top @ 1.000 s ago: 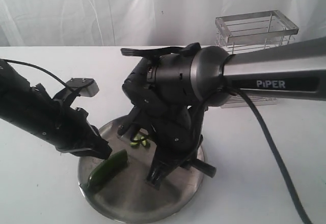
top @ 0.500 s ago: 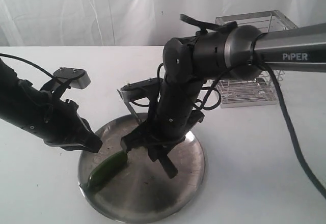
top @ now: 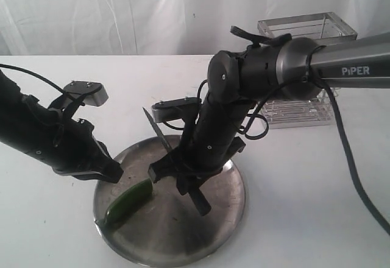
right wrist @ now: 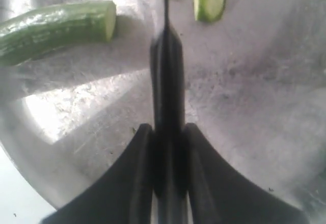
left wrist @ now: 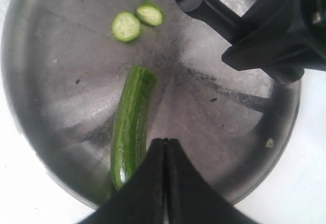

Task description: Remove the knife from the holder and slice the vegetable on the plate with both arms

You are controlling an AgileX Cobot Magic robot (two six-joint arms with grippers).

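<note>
Left pincer [left wrist: 164, 155] pressed closed, empty, at the plate's [top: 225, 210] left rim. The vegetable [top: 128, 201] lies on the plate just beside it – two cut slices [left wrist: 126, 26] nearby. Right pincer [right wrist: 165, 132] clamps the knife [top: 157, 129] handle above the plate, blade tilted up-left. Holder [top: 304, 36] stands far right on the white surface [top: 317, 189].

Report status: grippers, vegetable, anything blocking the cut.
Right gripper shut on black knife, blade clear of steel plate. Left gripper shut, empty, beside green vegetable. Two cut slices lie apart. Nothing blocking.
</note>
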